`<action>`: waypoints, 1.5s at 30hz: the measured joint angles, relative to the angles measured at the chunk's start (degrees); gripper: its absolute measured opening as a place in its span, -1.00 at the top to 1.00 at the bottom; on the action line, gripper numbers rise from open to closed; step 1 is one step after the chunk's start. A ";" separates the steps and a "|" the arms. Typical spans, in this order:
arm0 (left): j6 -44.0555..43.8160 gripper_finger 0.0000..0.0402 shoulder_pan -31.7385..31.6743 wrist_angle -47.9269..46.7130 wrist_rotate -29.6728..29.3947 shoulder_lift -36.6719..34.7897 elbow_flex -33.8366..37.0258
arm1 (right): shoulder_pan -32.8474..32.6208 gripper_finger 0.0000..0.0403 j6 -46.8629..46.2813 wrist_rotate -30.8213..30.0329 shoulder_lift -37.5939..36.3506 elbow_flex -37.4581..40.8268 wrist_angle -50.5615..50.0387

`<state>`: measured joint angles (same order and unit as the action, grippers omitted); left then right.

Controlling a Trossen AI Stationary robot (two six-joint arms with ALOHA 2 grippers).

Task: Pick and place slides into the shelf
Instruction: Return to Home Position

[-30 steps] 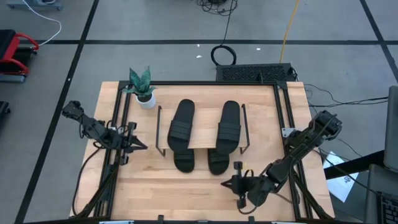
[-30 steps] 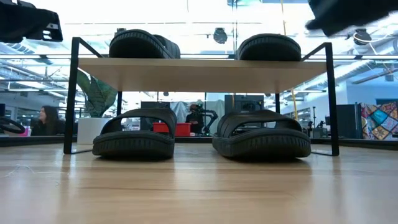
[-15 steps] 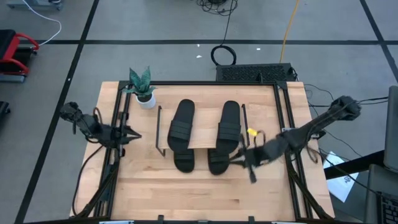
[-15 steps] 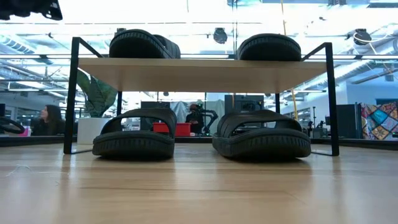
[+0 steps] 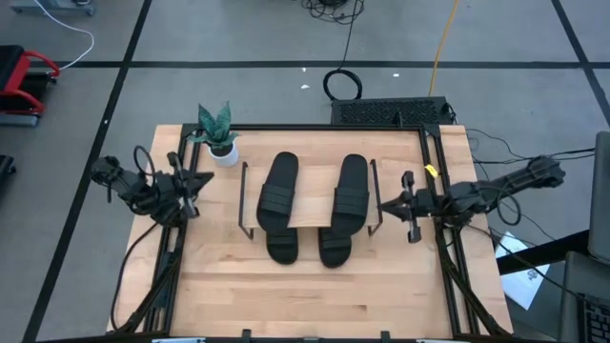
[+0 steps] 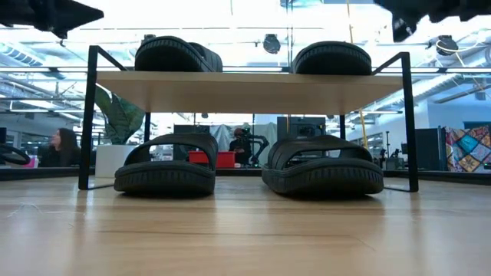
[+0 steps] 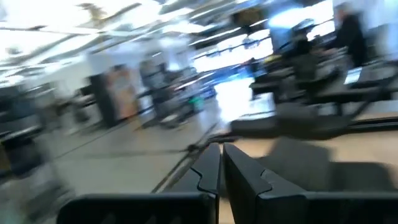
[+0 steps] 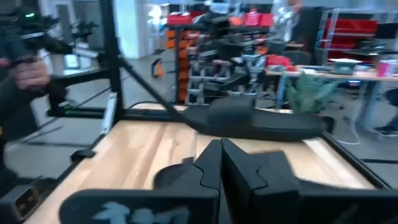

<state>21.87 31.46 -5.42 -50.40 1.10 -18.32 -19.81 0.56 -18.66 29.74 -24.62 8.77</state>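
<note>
Four black slides sit in the shelf [image 5: 315, 215]. Two lie on its light wood plank [image 6: 245, 83]: one on the left [image 5: 279, 195], one on the right [image 5: 351, 193]. The other two stand under it on the table [image 6: 165, 170] [image 6: 322, 169], with their near ends sticking out [image 5: 283, 250] [image 5: 335, 250]. My left gripper [image 5: 198, 179] hovers shut to the left of the shelf, raised above plank height [image 6: 57, 14]. My right gripper [image 5: 385, 204] hovers shut just off the shelf's right frame, also raised [image 6: 414, 15]. Both wrist views show the fingers closed together [image 7: 221, 155] [image 8: 219, 152].
A small potted plant [image 5: 220, 141] stands at the table's far left corner, close to my left gripper. Black rails [image 5: 177, 238] [image 5: 446, 257] run along the table's left and right sides. Bare wood [image 5: 315, 300] stretches in front of the shelf. People sit in the room behind [image 6: 60, 146].
My right gripper has swung up from near the table's near edge, past the right-hand slide's near end, toward the far and right, and now hangs beside the shelf's right frame. My left gripper has drifted toward the far edge and turned. The slides have stayed put.
</note>
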 joint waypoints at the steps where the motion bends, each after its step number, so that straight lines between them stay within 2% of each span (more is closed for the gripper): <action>1: -0.25 0.88 0.00 0.20 2.90 0.00 0.24 | 0.00 1.00 -0.02 -1.12 -1.65 1.25 -0.04; 3: 0.16 0.88 0.00 1.13 9.81 0.01 1.40 | 0.04 1.00 0.57 -2.57 -4.28 3.65 0.63; 5: 0.61 0.88 0.00 2.69 14.07 0.02 3.17 | 0.31 1.00 0.85 -4.05 -5.93 6.14 2.44; 8: 0.27 0.88 0.00 2.30 14.78 0.00 5.45 | 0.85 1.00 1.06 -3.19 -7.44 9.63 5.72; 14: 2.21 0.88 -4.62 6.58 6.59 0.02 10.84 | 2.38 1.00 1.75 -2.57 -7.94 15.39 10.59; 18: 3.77 0.88 -12.25 10.05 -2.65 0.02 12.25 | 5.28 1.00 -1.54 -2.28 -8.46 17.64 12.02; 21: 5.67 0.93 -18.67 13.33 -4.00 -0.01 12.25 | 7.71 1.00 -1.99 -1.85 -9.32 17.89 11.94; 23: 5.97 0.98 -21.80 12.88 -1.15 -0.04 12.25 | 9.31 1.00 -1.57 0.24 -10.31 17.90 12.01; 24: 5.28 0.99 -22.91 11.21 2.35 -0.04 12.23 | 10.09 1.00 -1.83 2.23 -10.81 17.90 12.02; 27: 4.95 0.96 -25.80 6.42 20.69 0.00 13.25 | 12.03 1.00 -3.85 10.75 -12.19 17.90 12.06; 29: 4.34 0.96 -27.19 5.89 28.28 0.02 15.24 | 12.74 1.00 -4.51 13.21 -12.97 17.90 12.86; 34: -3.40 0.99 -30.18 6.06 27.57 -0.03 16.46 | 13.49 1.00 -4.97 13.89 -14.76 17.90 9.09; 41: -7.37 0.99 -30.58 4.84 32.29 -0.42 16.10 | 13.35 1.00 -7.83 12.30 -17.36 17.90 4.60; 45: -7.45 1.00 -30.03 3.81 35.16 -0.42 16.06 | 13.38 1.00 -9.55 6.41 -19.70 17.90 -0.35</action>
<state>14.43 1.44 -1.61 -15.24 0.69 -2.26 -6.44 -8.99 -12.26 10.04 -6.72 8.43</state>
